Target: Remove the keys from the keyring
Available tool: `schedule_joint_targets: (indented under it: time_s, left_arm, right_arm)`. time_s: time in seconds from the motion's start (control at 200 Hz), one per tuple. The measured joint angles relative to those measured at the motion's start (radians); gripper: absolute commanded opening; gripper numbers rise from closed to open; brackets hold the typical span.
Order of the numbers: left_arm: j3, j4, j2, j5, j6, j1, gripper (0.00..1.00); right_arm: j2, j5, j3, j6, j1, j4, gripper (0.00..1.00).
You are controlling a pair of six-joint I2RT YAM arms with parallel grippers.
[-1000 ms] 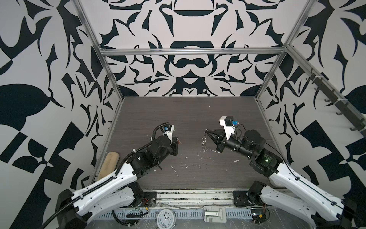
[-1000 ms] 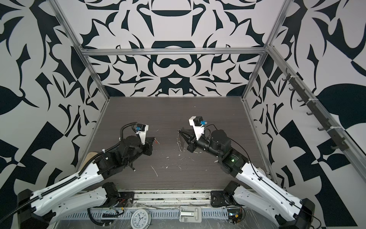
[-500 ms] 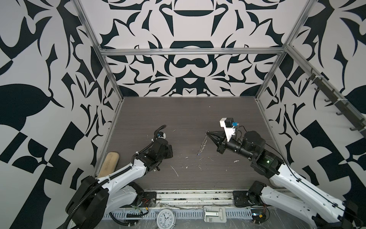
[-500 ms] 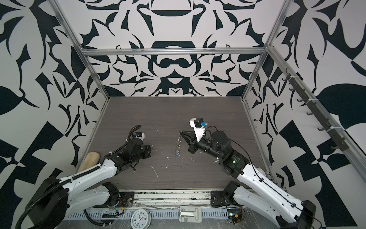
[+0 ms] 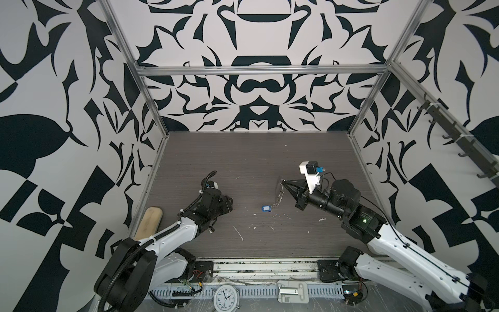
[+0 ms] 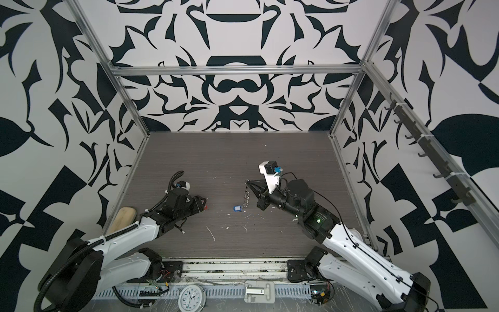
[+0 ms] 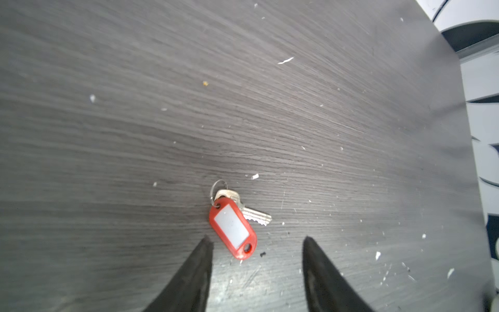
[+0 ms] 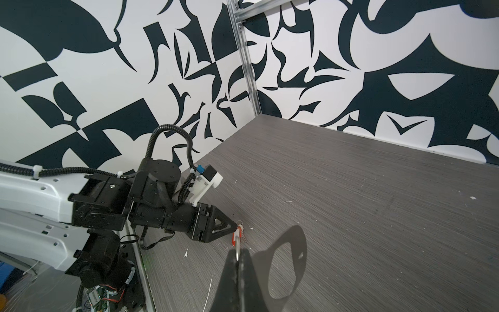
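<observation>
My left gripper (image 7: 256, 241) is open and low over the dark table, at the left in both top views (image 5: 230, 202) (image 6: 202, 203). A silvery key with a red tag (image 7: 232, 229) lies flat on the table just off its fingertips, touching neither; a sliver of red (image 6: 206, 207) shows in a top view. My right gripper (image 8: 237, 252) (image 5: 282, 184) is shut on the keyring (image 8: 237, 247), a thin metal plate seen edge-on and held above the table. Small rings (image 5: 279, 196) dangle from it. A blue tag (image 5: 266, 208) (image 6: 237, 208) rests on the table beneath them.
A beige wooden board (image 5: 148, 221) lies inside the table's left rail. White scraps (image 5: 239, 232) dot the front of the table. The keyring's shadow (image 8: 283, 262) falls on the table by the right fingers. A clock (image 5: 226, 297) lies in front of the arm bases.
My left gripper has drawn back to the left, dropped to the table and opened, leaving the red-tagged key lying there. The right gripper has kept its hold on the keyring, nearly still.
</observation>
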Motion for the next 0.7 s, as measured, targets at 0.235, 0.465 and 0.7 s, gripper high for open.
schedule_joint_targets:
  time_s: [0.235,0.465,0.7]
  left_arm:
    - [0.108,-0.023,-0.251,0.101,0.037,-0.007,0.69]
    - [0.222,-0.011,-0.304,0.146,0.145,-0.209,0.71]
    - [0.217,0.032,-0.201,0.063,0.267,-0.437,0.72]
  right_arm:
    - [0.019,0.01,0.0,0.026,0.0,0.0,0.0]
    - [0.046,0.029,0.002,0.056,0.011,0.0,0.0]
    - [0.088,0.082,0.059,0.073,0.074,0.001,0.0]
